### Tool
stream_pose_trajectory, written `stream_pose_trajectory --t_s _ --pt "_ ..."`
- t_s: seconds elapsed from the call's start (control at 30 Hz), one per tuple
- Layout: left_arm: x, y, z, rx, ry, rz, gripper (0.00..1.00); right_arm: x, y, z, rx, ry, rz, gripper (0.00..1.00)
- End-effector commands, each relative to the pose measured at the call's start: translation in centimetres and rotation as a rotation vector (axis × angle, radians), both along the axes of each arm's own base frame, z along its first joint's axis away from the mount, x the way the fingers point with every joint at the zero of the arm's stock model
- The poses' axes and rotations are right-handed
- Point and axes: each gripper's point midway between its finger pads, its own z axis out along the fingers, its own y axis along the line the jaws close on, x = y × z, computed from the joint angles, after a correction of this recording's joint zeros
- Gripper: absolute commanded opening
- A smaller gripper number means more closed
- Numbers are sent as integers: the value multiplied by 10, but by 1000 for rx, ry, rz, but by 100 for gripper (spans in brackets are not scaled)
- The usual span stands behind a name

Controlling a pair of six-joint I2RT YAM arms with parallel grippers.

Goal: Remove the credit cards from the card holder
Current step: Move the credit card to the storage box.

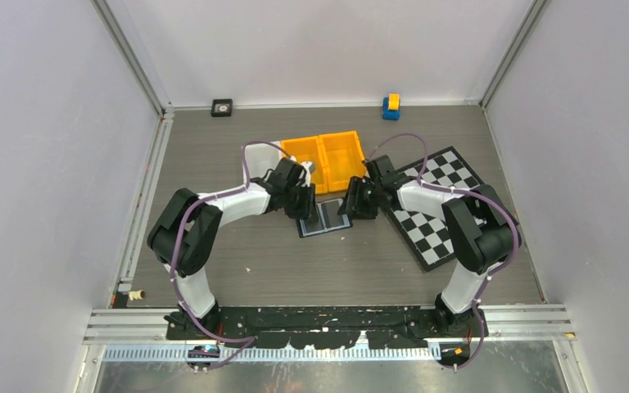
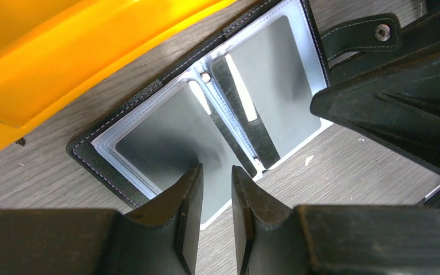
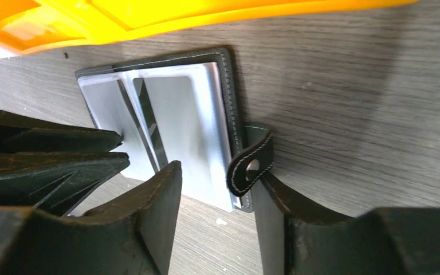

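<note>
Card holder (image 1: 325, 219): spread open and flat on the grey, wood-grained table (image 1: 311, 270), just in front of two glossy orange plastic bins (image 1: 323, 160), between both grippers. Looks like black grained leather outside, with pale stitching round the border. Shows two pale grey-blue inner panels, smooth and shiny like clear plastic sleeves, catching white glare along their edges. Carries dark strips beside the spine and a small metal stud at one end of it. Ends on one side in a short stitched strap tab (image 3: 252, 163), curled upward, with a round snap. Credit cards: not to be told apart from the sleeves.

Left gripper (image 2: 216, 189): matte black, wedge-shaped fingers nearly pressed together, only a slim gap between them. Hangs with its tips over the near edge of one panel; touching it or not, cannot tell. Pinches nothing that shows.

Right gripper (image 3: 220, 200): fingers spread wide, straddling the holder's strap-side edge, the tab rising between them, close to one finger.

Elsewhere on the table: a flat black-and-white checkerboard (image 1: 427, 244) under the right arm, plus a small blue-and-yellow block (image 1: 391, 106) and a small black square block (image 1: 222, 107) by the back wall, well apart from the holder.
</note>
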Motion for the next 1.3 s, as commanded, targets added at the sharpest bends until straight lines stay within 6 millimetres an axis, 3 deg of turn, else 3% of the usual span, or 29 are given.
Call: stream_pose_trajectory --t_s 0.0,0.13,0.3,0.53,0.63,0.7,0.8,1.0,1.27 --pt "-5 19 -26 123 39 -4 27 -5 -6 -15 -45 44 -8 49" --pt "-4 20 -25 128 31 -4 27 -2 -18 -21 -114 32 -30 32" --pt "-5 18 -24 115 28 -12 27 -5 -5 -18 -47 55 0 3" --pt "-6 15 -11 72 -5 -15 27 -1 -10 7 13 -23 -46 0" --pt "-5 16 -9 77 -11 -10 27 2 -26 6 -82 -42 -72 13" --pt "-5 17 -10 82 -11 -8 27 6 -39 7 -150 -66 -105 41" --pt "-5 17 -8 76 -15 -7 27 10 -48 6 -211 -84 -128 67" --pt "-5 15 -7 66 -19 -12 27 14 -32 1 -179 -83 -85 76" --pt "-6 12 -7 47 -16 -23 27 17 -18 -14 -192 -57 -32 65"
